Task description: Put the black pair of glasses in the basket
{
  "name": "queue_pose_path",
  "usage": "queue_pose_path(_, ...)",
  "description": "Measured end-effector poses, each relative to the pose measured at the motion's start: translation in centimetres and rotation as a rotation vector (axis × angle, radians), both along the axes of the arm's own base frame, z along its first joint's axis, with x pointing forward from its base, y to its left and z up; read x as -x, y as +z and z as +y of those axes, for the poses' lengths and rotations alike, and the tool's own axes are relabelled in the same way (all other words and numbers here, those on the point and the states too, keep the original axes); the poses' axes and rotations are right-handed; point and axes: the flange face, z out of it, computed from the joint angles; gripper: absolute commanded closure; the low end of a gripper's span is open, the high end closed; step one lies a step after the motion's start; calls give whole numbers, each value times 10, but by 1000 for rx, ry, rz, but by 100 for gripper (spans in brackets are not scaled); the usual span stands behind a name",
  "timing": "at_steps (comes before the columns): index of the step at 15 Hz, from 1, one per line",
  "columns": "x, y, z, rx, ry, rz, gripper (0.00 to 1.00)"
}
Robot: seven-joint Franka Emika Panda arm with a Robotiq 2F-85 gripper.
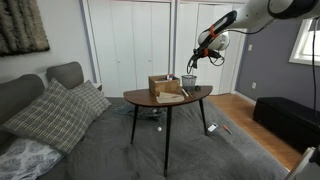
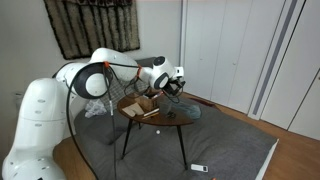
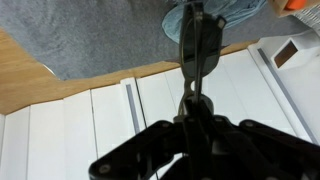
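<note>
My gripper [image 1: 203, 48] hangs in the air above the far end of the small round wooden table [image 1: 200, 95]. It is shut on the black pair of glasses [image 1: 192, 63], which dangles below it. In the wrist view the shut fingers [image 3: 195, 105] pinch the thin black glasses [image 3: 193, 45]. The tan-brown box-shaped basket [image 1: 164, 85] stands on the table, to the side of and below the gripper. In an exterior view the gripper [image 2: 172, 80] is beside and above the basket [image 2: 140, 103].
A small grey cup-like container [image 1: 189, 79] stands on the table next to the basket. A grey sofa with plaid cushions [image 1: 60, 110] lies beside the table. White closet doors [image 1: 140, 40] are behind. A dark ottoman [image 1: 285, 118] stands off to one side.
</note>
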Motion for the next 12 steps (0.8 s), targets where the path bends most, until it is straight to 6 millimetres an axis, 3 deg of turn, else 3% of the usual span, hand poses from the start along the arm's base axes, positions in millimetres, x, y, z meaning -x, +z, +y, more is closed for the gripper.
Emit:
queue_pose_path(8, 44, -36, 85, 28, 79, -181, 95)
queue_pose_path(12, 60, -55, 99, 50, 76, -260, 95)
